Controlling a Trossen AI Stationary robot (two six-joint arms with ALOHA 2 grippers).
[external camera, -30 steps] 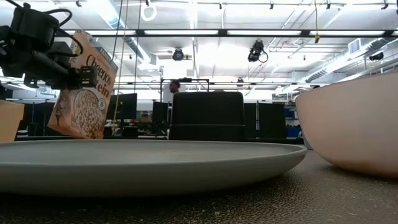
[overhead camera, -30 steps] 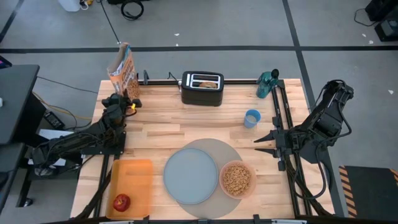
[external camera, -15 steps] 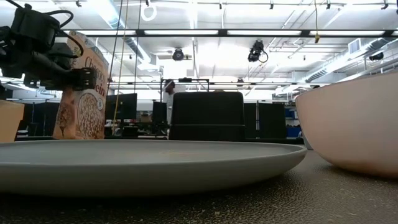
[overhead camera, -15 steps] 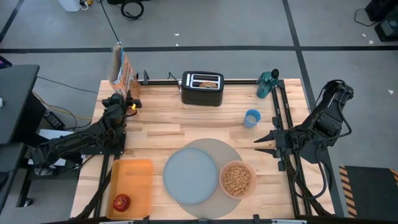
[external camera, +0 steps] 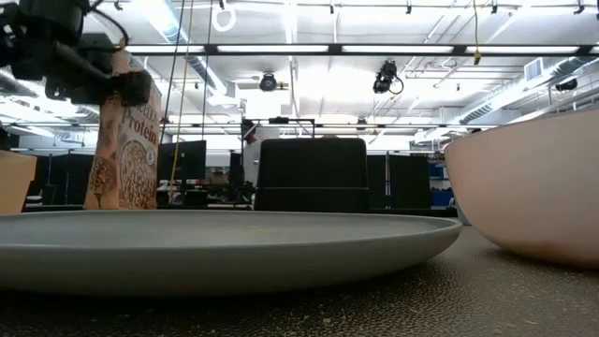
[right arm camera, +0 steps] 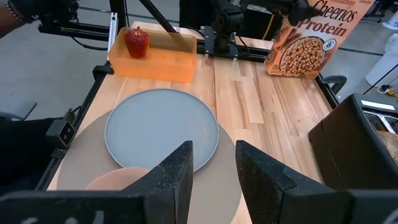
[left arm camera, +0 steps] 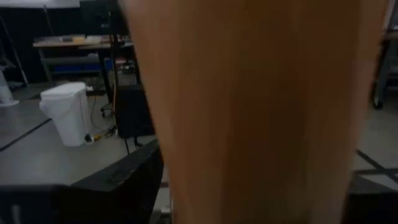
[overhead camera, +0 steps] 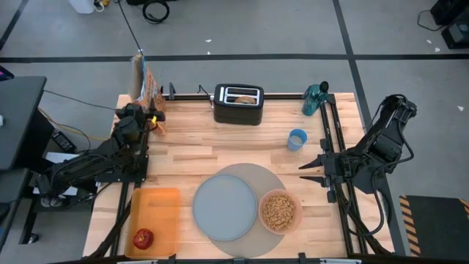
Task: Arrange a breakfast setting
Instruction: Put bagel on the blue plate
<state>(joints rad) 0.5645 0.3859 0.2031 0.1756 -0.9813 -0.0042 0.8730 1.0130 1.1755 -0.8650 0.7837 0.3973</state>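
While left gripper (overhead camera: 139,115) spread at cereal box (overhead camera: 141,82), plate (overhead camera: 224,207) well apart; right gripper (overhead camera: 311,167) part-open, empty; toaster (overhead camera: 238,104) between.

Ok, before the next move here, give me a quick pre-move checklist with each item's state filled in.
1. Cereal box upright at the table's far left corner: ok.
2. Left gripper let go of the box: ok; it sits right beside it, and the wrist view is filled by the box face.
3. Right gripper empty and open, waiting at the right edge: ok.
4. Pink bowl holds cereal and sits on the round mat beside the grey plate: ok.
5. Apple moved to the setting: not ok, it lies in the orange tray.
6. Spoon in place: not ok, none visible.
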